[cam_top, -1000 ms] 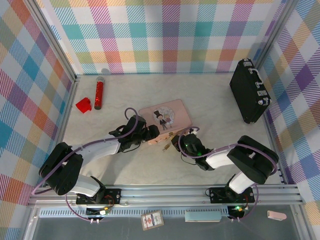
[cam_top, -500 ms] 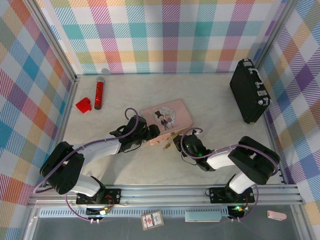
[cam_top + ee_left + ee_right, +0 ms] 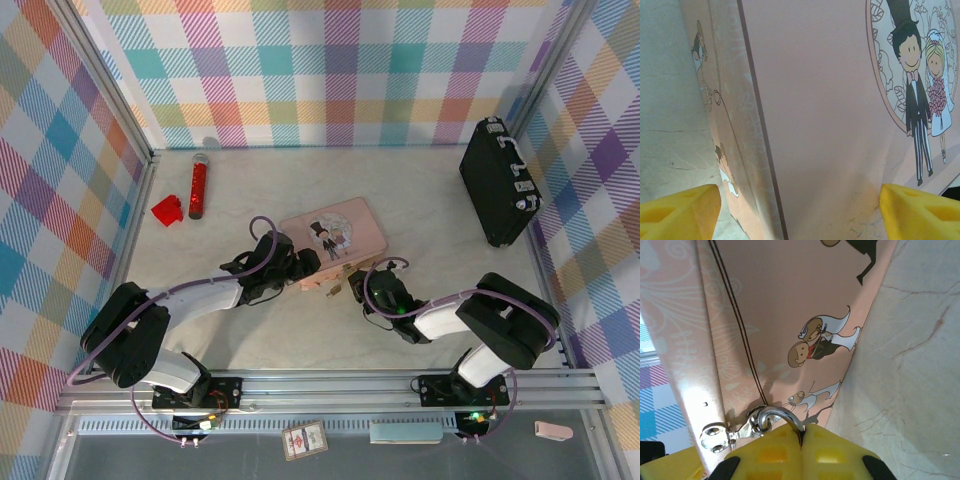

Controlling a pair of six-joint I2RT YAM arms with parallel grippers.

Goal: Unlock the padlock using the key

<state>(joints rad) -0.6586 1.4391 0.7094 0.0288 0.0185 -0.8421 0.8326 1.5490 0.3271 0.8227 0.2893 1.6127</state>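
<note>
Fingers (image 3: 677, 212) of the left gripper (image 3: 302, 268) set wide astride the near-left corner of the pink tin (image 3: 335, 232); cannot tell if they press it. Right of that corner, against the tin's near wall, the padlock (image 3: 782, 416): shackle arch threaded through the silver hasp ring (image 3: 757, 421) and pointing at the tin, body end away from the tin, body in view. Right gripper's fingers pressed together, one shackle leg running into their seam.
</note>
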